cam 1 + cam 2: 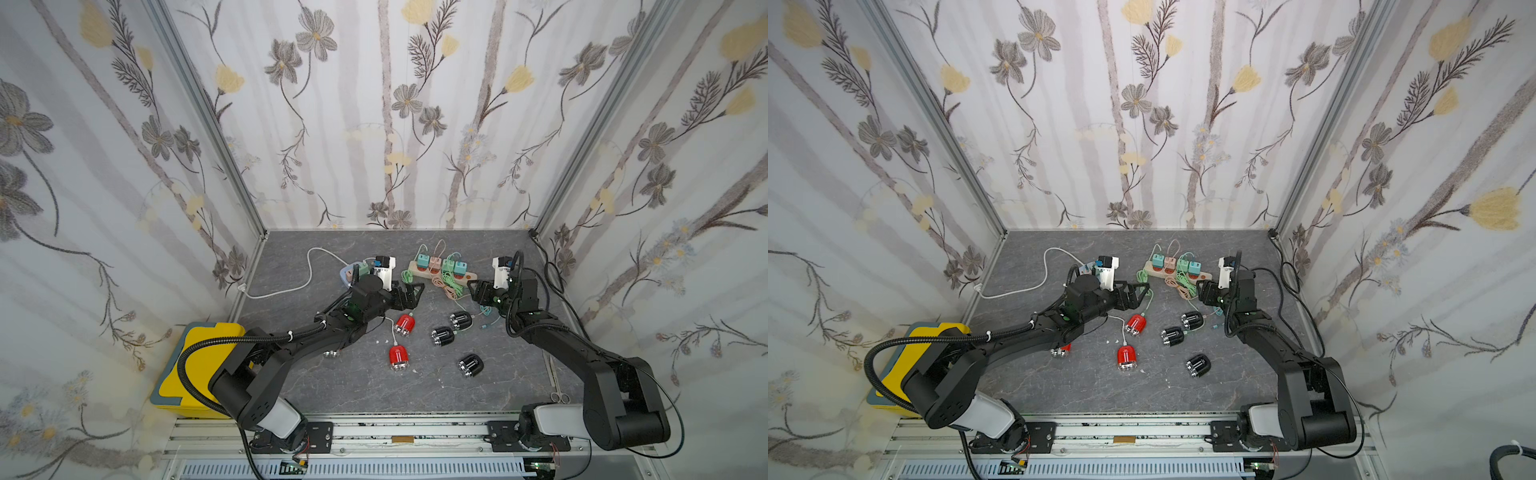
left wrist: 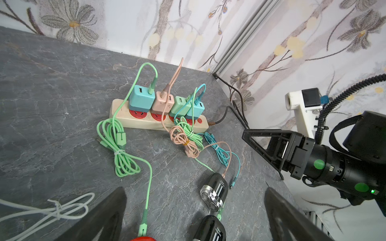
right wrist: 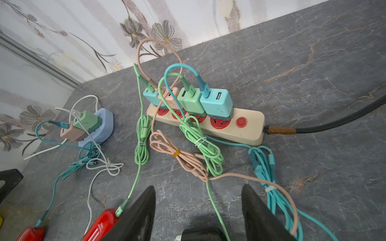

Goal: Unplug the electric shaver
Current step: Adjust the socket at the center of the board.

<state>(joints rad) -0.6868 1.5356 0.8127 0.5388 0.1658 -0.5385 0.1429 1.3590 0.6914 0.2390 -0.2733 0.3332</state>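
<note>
Three black shavers [image 1: 442, 336] lie on the desk [image 1: 332, 382] on the arm-base side of the cream power strip [image 1: 440, 272]. The nearest black shaver [image 1: 460, 320] to the strip has a pink cable [image 3: 234, 174] in its end. Your right fingers [image 3: 140, 217] hang spread near that shaver, by the strip's switch end, pinching nothing. Your left fingers [image 2: 108, 212] stand wide apart and empty off the strip's other end, near a red shaver [image 1: 405, 323] with a green cable [image 2: 149, 183] plugged in.

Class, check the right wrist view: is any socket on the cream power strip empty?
No, all four red sockets on the power strip hold a charger.
</note>
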